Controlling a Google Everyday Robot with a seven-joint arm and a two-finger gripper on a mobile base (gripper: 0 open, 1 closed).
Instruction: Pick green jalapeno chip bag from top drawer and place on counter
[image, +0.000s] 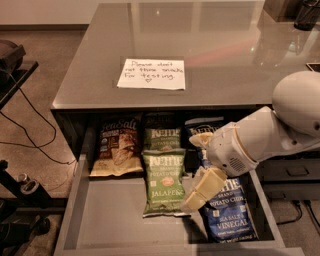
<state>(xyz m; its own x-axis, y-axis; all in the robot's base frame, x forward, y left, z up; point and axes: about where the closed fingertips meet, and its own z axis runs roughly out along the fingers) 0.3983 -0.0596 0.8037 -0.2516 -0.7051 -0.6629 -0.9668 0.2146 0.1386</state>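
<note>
Green jalapeno chip bag (164, 182) is seen lying flat, label up, on the floor of the pulled-out top drawer (107, 217), and all other places are given from this bag. To its left and a little further back, a tan-brown Sea Salt bag (116, 150) is propped near the drawer's rear. Directly behind it, at its top edge, a second greenish Kettle bag (163, 136) is found. Further behind and above, the counter (235, 55) is spread, with a white handwritten note (151, 74) laid on it; no chip bag is seen there. Just to the bag's right the gripper (190, 171) is held low over the drawer, its fingers spread well apart. One finger (205, 187) is set by the bag's lower right edge, though contact cannot be told, and the other (200, 139) is near its top right corner. Nothing is clasped between them. Further right, partly under the arm, a dark blue Sea Salt Vinegar bag (229, 217) is laid. The step in hand is judged to be the approach for the grasp. Next, the spread fingers would need to be shifted left over the bag, lowered, and closed on it alone, so that the blue neighbour is not caught, before any lift to the counter is made.
</note>
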